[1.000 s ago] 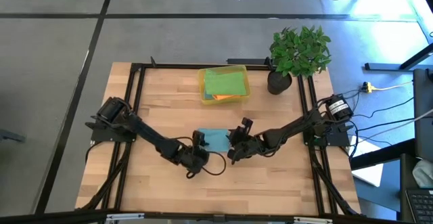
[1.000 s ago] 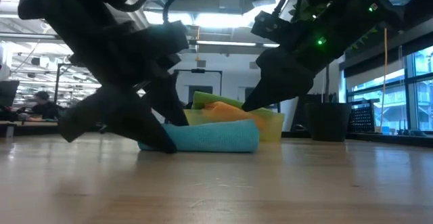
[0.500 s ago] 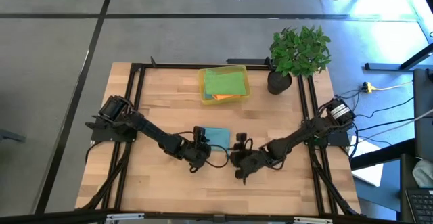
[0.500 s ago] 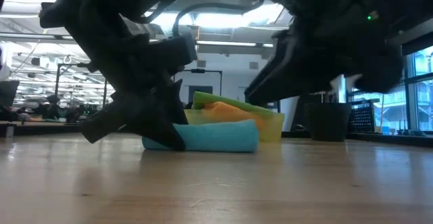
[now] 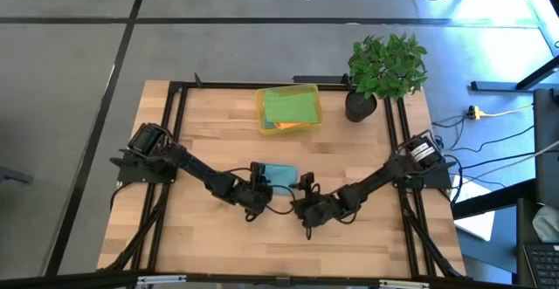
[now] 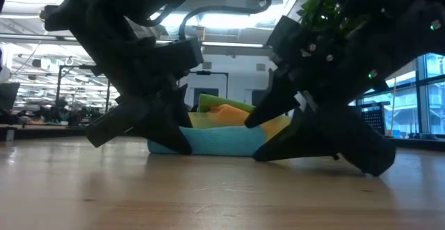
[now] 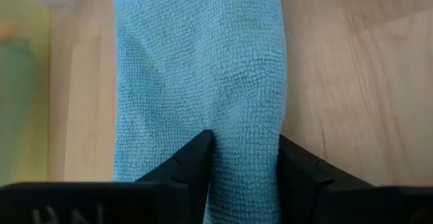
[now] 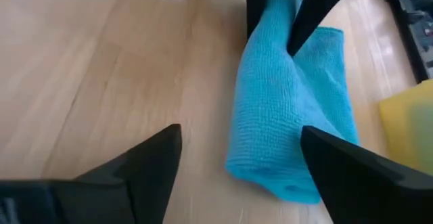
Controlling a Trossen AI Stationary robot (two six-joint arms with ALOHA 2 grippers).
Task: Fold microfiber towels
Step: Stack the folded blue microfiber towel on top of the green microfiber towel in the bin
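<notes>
Teal-blue microfiber towel [image 5: 278, 175], folded, pinched by left end effector [image 7: 243, 158]; right end effector [image 8: 237, 158] gapes empty; binning remains.

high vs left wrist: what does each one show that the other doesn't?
Only the high view: the whole table, the right gripper open beside the blue towel, the yellow bin holding a green towel, and the potted plant.

Only the left wrist view: the left gripper with its fingers pinching a ridge of the blue towel, and the cloth's weave.

Both: the blue towel folded on the wooden table, with the left gripper on it.
</notes>
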